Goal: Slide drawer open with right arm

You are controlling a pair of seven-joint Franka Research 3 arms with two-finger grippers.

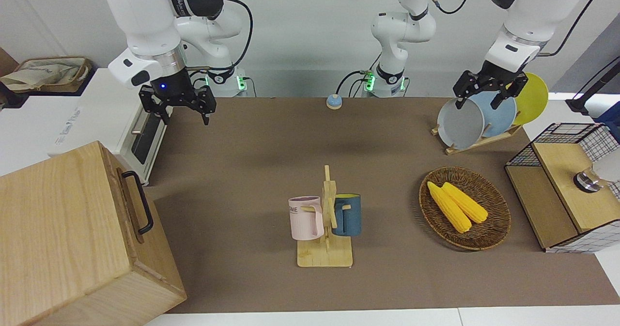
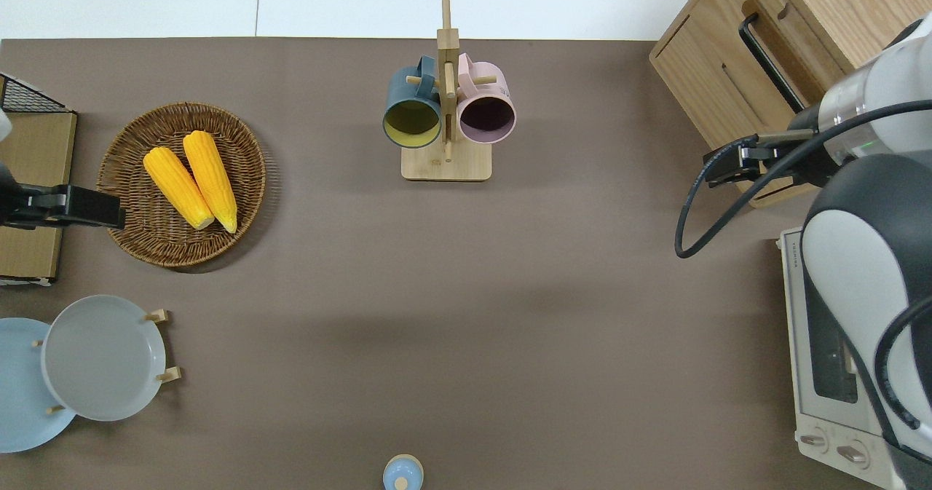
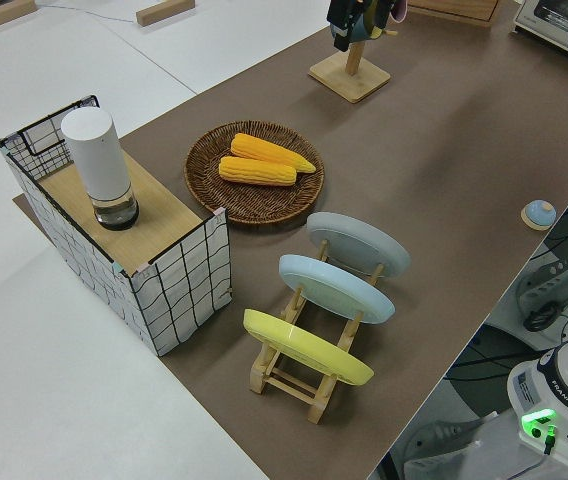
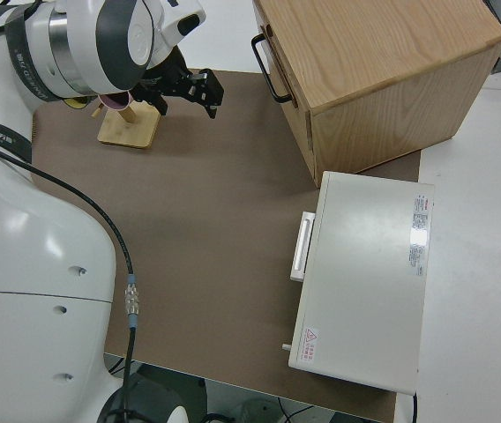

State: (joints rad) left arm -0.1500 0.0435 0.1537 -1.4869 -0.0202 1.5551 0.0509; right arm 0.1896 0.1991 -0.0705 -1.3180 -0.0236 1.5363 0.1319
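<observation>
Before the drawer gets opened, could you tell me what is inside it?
The drawer is shut flush in the wooden box, so its inside is hidden. Only its front and black handle show. The right gripper hangs open, apart from it.

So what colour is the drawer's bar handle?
Black; the bar handle on the light-wood drawer shows best in the front view.

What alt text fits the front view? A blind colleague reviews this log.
The right claw hangs open in the air near the toaster oven, with the wooden box's drawer shut. A mug rack and corn basket sit mid-table.
</observation>
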